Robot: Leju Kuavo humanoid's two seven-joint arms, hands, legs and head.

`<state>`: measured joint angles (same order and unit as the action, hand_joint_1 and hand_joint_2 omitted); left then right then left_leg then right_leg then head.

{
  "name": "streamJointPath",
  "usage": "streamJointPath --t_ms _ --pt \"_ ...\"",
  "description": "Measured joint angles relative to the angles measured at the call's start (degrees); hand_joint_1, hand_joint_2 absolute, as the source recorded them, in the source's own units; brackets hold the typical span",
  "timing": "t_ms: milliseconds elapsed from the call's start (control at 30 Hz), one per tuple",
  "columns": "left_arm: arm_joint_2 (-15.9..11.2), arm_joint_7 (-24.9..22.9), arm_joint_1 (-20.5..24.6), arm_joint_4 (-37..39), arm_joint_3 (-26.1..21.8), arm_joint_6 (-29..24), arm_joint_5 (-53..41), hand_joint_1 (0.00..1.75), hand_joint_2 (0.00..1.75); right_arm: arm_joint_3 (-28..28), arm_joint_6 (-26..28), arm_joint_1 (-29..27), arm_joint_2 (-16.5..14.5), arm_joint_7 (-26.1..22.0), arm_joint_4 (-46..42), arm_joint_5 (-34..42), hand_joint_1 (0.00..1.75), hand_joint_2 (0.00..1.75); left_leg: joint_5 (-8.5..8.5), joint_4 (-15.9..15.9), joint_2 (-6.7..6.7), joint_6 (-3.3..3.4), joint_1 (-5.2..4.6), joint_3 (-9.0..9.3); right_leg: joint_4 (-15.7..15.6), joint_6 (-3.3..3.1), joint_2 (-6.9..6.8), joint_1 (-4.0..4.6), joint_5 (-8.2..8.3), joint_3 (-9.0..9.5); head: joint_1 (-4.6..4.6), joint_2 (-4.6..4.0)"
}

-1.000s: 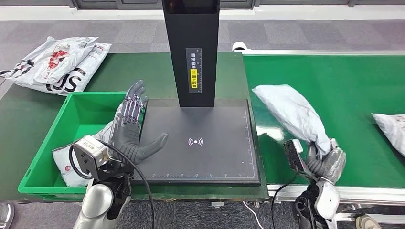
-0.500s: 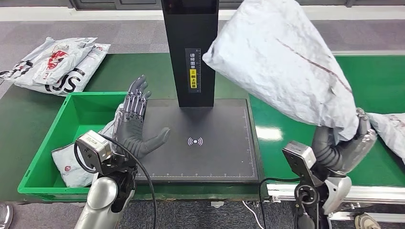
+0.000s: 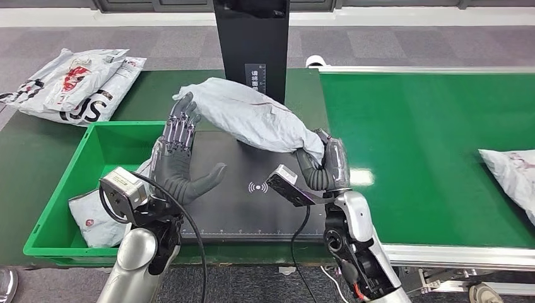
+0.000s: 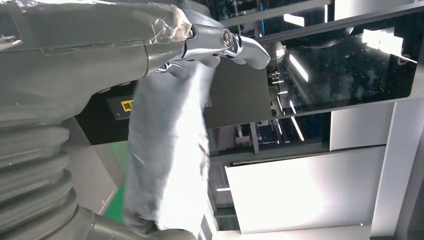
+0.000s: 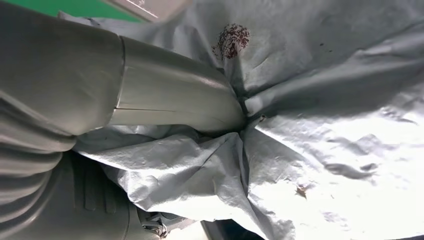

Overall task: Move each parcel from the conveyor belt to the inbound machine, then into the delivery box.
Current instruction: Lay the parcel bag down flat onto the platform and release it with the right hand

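In the head view, the grey parcel (image 3: 252,117) is gripped at one end by the right hand (image 3: 323,167) and is now held low over the black plate of the inbound machine (image 3: 265,208), its free end reaching the fingertips of the left hand (image 3: 180,167). Half a second ago it was swung high above the conveyor belt (image 3: 429,139), and a second ago it was only being picked up from that belt, so the transfer to the machine is judged nearly complete (the parcel does not yet appear to lie flat on the plate). The left hand is held open and upright at the plate's edge beside the green delivery box (image 3: 57,208), much as before, with nothing in it. Another parcel (image 3: 511,173) waits on the belt.

In the left wrist view, the same parcel (image 4: 165,150) is seen hanging across the frame, just past the spread fingers (image 4: 235,45).

In the right wrist view, crumpled grey film (image 5: 325,125) is seen bunched tightly under the thumb (image 5: 175,105), so the grip is judged firm.
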<state>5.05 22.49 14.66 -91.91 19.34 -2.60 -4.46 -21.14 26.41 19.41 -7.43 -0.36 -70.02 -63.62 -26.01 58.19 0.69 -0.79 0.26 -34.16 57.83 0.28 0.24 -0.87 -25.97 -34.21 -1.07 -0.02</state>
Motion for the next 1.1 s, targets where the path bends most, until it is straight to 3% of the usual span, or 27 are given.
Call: streamJointPath --t_ms 333,600,833,967,1100 --pt "0.00 0.01 0.02 0.00 0.04 -0.01 0.01 0.00 1.75 -1.85 -1.19 1.08 1.25 1.18 3.60 -1.04 1.75 1.75 -0.02 0.00 -0.01 0.01 -0.01 -0.02 0.00 0.02 0.00 -0.01 -0.01 -0.03 0.00 0.01" --pt "-0.02 -0.80 1.09 0.04 0.07 -0.06 0.04 0.00 1.75 -2.81 -9.76 4.50 1.55 9.96 12.30 -6.83 1.75 1.75 0.01 0.00 -0.02 0.00 0.00 -0.02 0.00 0.00 0.00 0.00 0.01 -0.03 0.00 0.01" --pt "-0.16 -1.37 2.83 0.93 0.07 -0.02 0.22 0.00 1.75 -5.09 -20.10 6.03 2.49 12.73 20.10 -9.84 1.75 1.75 0.00 0.00 -0.01 0.00 -0.01 -0.03 0.00 0.00 0.00 -0.01 0.01 -0.04 0.00 0.01" --pt "-0.54 -1.34 3.25 1.60 0.07 0.02 0.38 0.00 1.75 -7.14 -22.77 6.21 3.78 13.00 21.91 -10.77 1.70 1.75 0.00 0.00 -0.01 0.00 -0.01 -0.02 0.00 0.00 0.00 -0.01 0.00 -0.04 0.00 0.01" --pt "-0.90 -1.27 3.25 1.75 0.07 0.00 0.47 0.00 1.75 -7.85 -22.89 6.19 4.74 13.44 22.44 -10.77 0.00 1.75 0.00 0.00 -0.01 0.00 -0.01 0.02 0.00 0.01 0.00 -0.01 0.00 0.00 0.00 0.02"
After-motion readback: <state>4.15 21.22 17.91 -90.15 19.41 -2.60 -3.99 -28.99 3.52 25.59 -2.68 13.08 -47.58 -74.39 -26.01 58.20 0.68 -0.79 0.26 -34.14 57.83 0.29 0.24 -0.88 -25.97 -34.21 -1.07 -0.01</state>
